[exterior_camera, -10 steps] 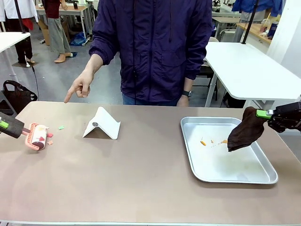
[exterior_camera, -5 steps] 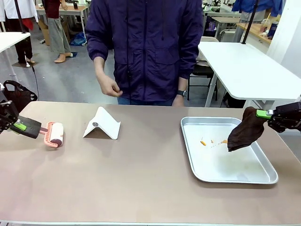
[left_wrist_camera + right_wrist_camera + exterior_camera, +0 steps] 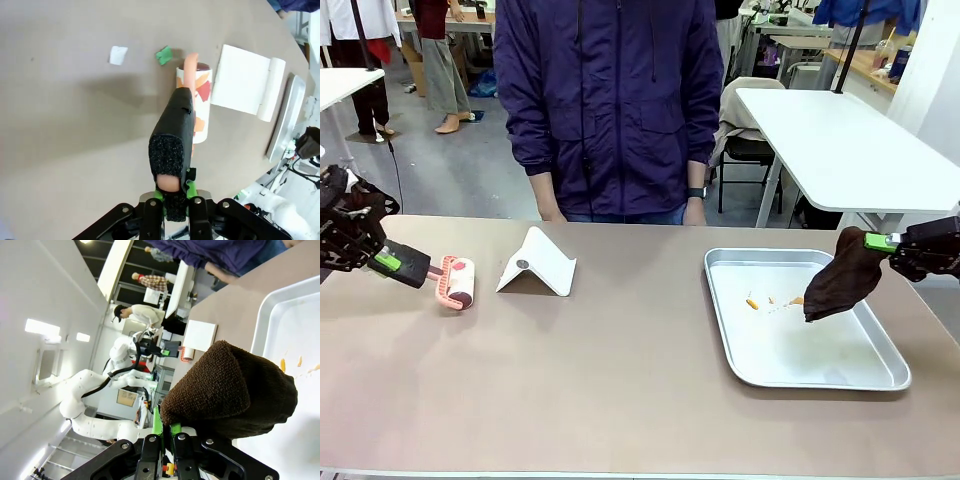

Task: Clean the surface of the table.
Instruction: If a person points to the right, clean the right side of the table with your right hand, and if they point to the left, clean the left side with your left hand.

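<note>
The brownish-tan table [image 3: 620, 380] spans the front view. At its left end my left gripper [image 3: 388, 262] is shut on the handle of a pink lint roller [image 3: 458, 282], whose head rests on the tabletop. In the left wrist view the gripper [image 3: 173, 199] clamps the handle [image 3: 173, 135]. Coloured scraps stick to the roller [image 3: 199, 100]. A green scrap [image 3: 162, 54] and a white scrap [image 3: 118, 55] lie loose on the table [image 3: 60, 125]. My right gripper [image 3: 882, 242] is shut on a dark brown cloth [image 3: 840, 276] that hangs over the tray; the cloth [image 3: 230, 390] covers the fingertips [image 3: 150, 439].
A folded white stand [image 3: 537, 262] sits just right of the roller. A shiny metal tray [image 3: 740, 360] with small orange crumbs [image 3: 752, 302] lies at the right. A person in a dark purple jacket [image 3: 605, 100] stands at the far edge, arms down.
My left gripper has swept the roller to the right along the table toward the white stand. The person's pointing hand has withdrawn. The right arm and cloth have stayed still.
</note>
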`<action>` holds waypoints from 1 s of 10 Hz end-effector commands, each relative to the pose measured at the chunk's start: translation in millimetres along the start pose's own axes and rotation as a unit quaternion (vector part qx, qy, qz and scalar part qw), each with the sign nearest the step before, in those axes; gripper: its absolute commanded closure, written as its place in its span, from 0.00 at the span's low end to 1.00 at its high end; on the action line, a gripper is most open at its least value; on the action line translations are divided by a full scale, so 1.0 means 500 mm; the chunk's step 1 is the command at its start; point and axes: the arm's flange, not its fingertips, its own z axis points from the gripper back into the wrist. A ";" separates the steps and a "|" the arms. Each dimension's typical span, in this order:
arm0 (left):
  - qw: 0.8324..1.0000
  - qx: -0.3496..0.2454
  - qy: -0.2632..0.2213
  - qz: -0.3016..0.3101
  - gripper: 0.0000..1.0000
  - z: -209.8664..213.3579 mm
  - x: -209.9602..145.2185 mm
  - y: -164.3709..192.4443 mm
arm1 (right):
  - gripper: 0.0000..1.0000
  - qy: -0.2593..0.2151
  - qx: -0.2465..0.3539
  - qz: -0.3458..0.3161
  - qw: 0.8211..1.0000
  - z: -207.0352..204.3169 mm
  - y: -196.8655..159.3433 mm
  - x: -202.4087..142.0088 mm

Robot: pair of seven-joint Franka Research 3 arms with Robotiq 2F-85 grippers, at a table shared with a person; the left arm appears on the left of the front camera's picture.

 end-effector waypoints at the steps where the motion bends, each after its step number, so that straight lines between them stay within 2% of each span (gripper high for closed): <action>1: 0.997 -0.065 -0.004 -0.034 0.82 0.050 -0.029 0.003 | 1.00 0.002 -0.003 0.000 1.000 0.002 0.012 0.001; 4: 0.972 -0.215 -0.031 -0.084 0.82 0.207 -0.086 0.042 | 1.00 0.002 -0.003 0.000 1.000 0.002 0.012 0.001; 6: 0.960 -0.266 -0.022 -0.090 0.82 0.280 -0.116 0.101 | 1.00 0.002 -0.003 0.000 1.000 0.002 0.012 0.001; 8: 0.945 -0.318 -0.024 -0.078 0.82 0.348 -0.147 0.212 | 1.00 0.002 -0.003 0.000 1.000 0.002 0.012 0.001; 10: 0.930 -0.360 -0.040 -0.056 0.82 0.372 -0.184 0.334 | 1.00 0.002 -0.003 0.000 1.000 0.002 0.012 0.001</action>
